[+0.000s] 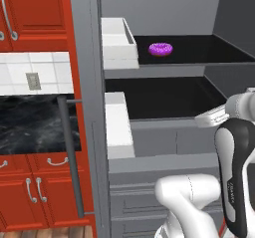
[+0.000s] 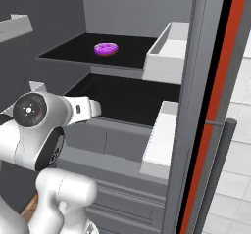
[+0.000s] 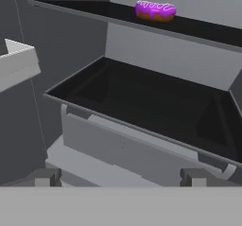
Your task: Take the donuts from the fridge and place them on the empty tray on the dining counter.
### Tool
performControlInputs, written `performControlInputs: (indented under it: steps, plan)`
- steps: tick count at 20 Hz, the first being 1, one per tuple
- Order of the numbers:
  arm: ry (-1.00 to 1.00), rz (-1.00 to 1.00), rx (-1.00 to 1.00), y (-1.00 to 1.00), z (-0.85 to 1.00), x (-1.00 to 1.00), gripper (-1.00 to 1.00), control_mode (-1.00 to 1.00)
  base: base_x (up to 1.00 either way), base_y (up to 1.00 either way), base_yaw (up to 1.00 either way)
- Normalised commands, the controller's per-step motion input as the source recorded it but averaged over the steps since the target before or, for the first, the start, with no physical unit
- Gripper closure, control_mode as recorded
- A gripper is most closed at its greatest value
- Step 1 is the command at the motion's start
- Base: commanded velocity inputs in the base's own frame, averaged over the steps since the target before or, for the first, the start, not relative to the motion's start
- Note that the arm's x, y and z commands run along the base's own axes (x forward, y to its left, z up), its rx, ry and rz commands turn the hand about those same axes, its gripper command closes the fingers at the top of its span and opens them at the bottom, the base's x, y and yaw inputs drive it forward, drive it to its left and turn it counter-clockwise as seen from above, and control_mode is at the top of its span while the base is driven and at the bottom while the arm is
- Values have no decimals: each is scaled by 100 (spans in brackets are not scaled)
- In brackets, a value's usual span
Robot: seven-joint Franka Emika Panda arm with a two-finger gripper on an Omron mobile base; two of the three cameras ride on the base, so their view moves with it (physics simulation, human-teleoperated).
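Note:
The fridge (image 1: 89, 107) stands open in front of me, with grey walls and black shelves. One purple-frosted donut (image 1: 161, 49) (image 2: 106, 49) (image 3: 155, 10) lies on the upper shelf (image 1: 209, 55). The black shelf (image 3: 142, 102) beneath it is bare. My gripper (image 3: 120, 178) is open with nothing between its fingers. It hangs just outside the front lip of that lower shelf, below the donut and well short of it. The hand (image 1: 211, 117) (image 2: 83, 108) points into the fridge. The empty tray and the dining counter are out of view.
White door bins (image 1: 119, 43) (image 2: 169, 52) flank the shelves on both open doors. Grey drawers (image 1: 144, 197) sit below the shelves. Red cabinets (image 1: 35, 13) and a black marble strip (image 1: 30, 127) lie to the left, behind a long door handle (image 1: 69, 152).

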Motion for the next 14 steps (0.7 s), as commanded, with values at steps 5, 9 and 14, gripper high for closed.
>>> performControlInputs:
  steps: [5,9,14]
  plan:
    - [0,1,0,8,47,0,-100,-100,0,0,0]
    - [4,-1,-2,16,88,9,-100,-100,0,0,0]
    - [19,0,0,1,72,50,-100,-100,0,0,0]
